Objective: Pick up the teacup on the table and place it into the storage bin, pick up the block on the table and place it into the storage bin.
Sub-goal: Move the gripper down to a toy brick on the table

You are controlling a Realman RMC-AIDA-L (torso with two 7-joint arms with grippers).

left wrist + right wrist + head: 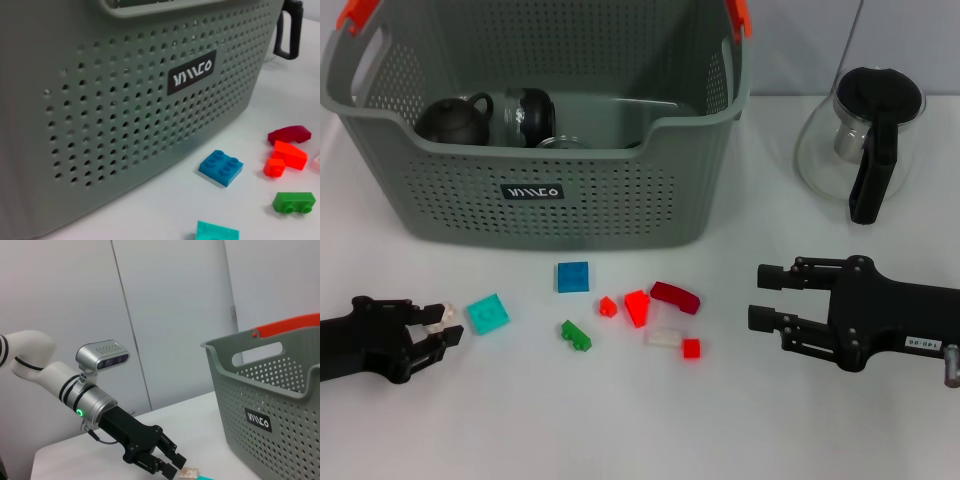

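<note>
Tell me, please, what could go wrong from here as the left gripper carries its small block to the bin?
The left gripper pinches a small pale block only at its fingertips, so it might slip out during the lift. The storage bin has a tall front wall, which a low carry could strike. The teal block lies right beside the gripper and may get knocked.

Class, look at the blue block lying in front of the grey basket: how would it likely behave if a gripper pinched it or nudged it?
The blue block looks like rigid moulded plastic, so probably stiff and light. It lies flat with studs up, so a nudge would likely slide it, not roll it. Its smooth sides may slip in a pinch.
</note>
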